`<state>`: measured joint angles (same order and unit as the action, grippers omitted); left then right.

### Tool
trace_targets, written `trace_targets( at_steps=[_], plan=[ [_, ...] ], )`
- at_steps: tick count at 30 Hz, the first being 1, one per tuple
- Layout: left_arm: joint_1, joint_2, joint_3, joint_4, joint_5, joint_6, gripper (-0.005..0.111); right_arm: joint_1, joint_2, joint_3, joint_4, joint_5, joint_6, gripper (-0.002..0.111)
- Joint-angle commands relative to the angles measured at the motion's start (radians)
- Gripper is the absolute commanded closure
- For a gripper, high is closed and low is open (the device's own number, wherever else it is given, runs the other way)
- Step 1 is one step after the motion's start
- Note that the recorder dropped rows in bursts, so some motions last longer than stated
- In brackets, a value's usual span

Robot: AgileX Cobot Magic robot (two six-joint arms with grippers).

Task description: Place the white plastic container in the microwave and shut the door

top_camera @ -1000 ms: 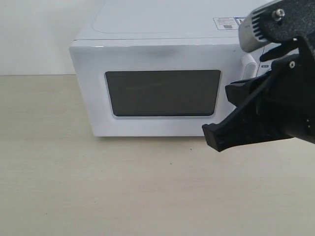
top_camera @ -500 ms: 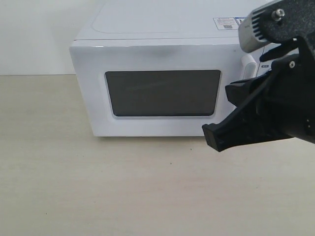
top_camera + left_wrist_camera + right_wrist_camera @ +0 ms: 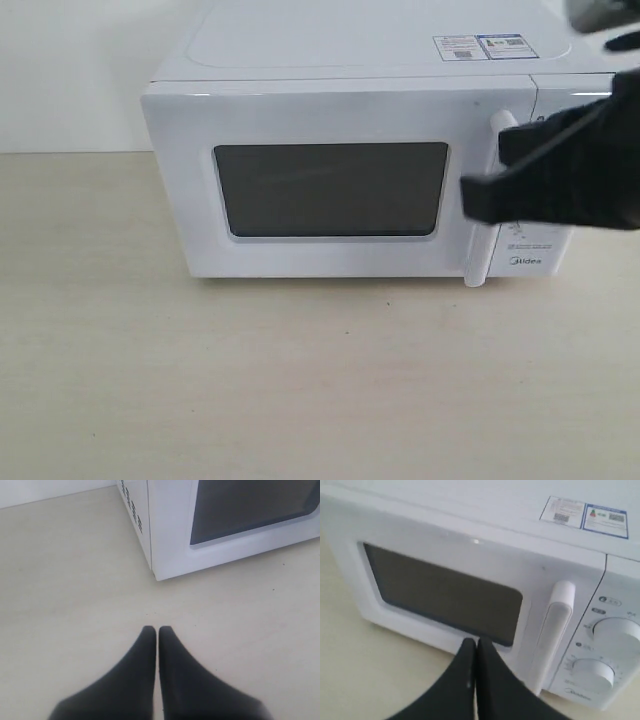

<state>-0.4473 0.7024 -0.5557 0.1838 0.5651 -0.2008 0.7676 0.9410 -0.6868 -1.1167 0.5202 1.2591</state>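
The white microwave (image 3: pixel 300 60) stands on the table with its door (image 3: pixel 330 190) shut flat against the body. A vertical white bar handle (image 3: pixel 485 255) runs beside the dark window. My right gripper (image 3: pixel 470 200) hangs in front of that handle, shut with nothing in it; in the right wrist view its tips (image 3: pixel 476 641) point at the window's lower edge, with the handle (image 3: pixel 552 630) and two dials (image 3: pixel 617 632) close by. My left gripper (image 3: pixel 157 629) is shut and empty over bare table near the microwave's corner (image 3: pixel 155 570). The white plastic container is out of view.
The light wooden table (image 3: pixel 250 380) stretches in front of the microwave. A white wall (image 3: pixel 70 70) stands behind it. Vent slots (image 3: pixel 131 502) show on the microwave's side.
The right arm has moved slightly to the right, uncovering more of the handle and control panel. The microwave and door have not moved.
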Motion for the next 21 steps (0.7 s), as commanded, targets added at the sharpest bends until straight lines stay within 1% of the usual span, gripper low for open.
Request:
trace_targets(
  at_steps=[1,3,4,7,10,11,12,13,15,19,20,21],
  plan=[
    [-0.003,-0.009,0.003,-0.008,-0.016,-0.009,0.102,-0.263,-0.107,0.025,0.025,-0.345,-0.005,0.109],
    [-0.003,-0.009,0.003,-0.008,-0.016,-0.009,0.102,-0.356,-0.164,0.053,0.025,-0.467,-0.013,0.109],
    [-0.003,-0.009,0.003,-0.008,-0.016,-0.009,0.102,-0.398,-0.197,0.073,0.025,-0.494,-0.013,0.109],
    [-0.003,-0.009,0.003,-0.008,-0.016,-0.009,0.102,-0.490,-0.305,0.140,0.025,-0.504,-0.013,0.109],
    [-0.003,-0.009,0.003,-0.008,-0.016,-0.009,0.102,-0.566,-0.438,0.248,0.030,-0.491,-0.013,0.109],
    [-0.003,-0.009,0.003,-0.008,-0.016,-0.009,0.102,-0.608,-0.535,0.332,0.030,-0.488,-0.008,0.109],
    [-0.003,-0.009,0.003,-0.008,-0.016,-0.009,0.102,-0.622,-0.575,0.367,0.030,-0.488,-0.006,0.109],
    [-0.003,-0.009,0.003,-0.008,-0.018,-0.009,0.102,-0.649,-0.671,0.448,0.035,-0.488,-0.003,0.109],
    [-0.003,-0.009,0.003,-0.008,-0.016,-0.009,0.102,-0.658,-0.774,0.531,0.039,-0.488,0.025,0.109],
    [-0.003,-0.009,0.003,-0.008,-0.016,-0.009,0.102,-0.658,-0.871,0.585,0.041,-0.491,0.056,0.109],
    [-0.003,-0.009,0.003,-0.008,-0.016,-0.009,0.102,-0.658,-0.878,0.585,0.055,-0.491,0.045,0.109],
    [-0.003,-0.009,0.003,-0.008,-0.016,-0.009,0.102,-0.658,-0.878,0.585,0.121,-0.486,-0.013,0.109]
  ],
)
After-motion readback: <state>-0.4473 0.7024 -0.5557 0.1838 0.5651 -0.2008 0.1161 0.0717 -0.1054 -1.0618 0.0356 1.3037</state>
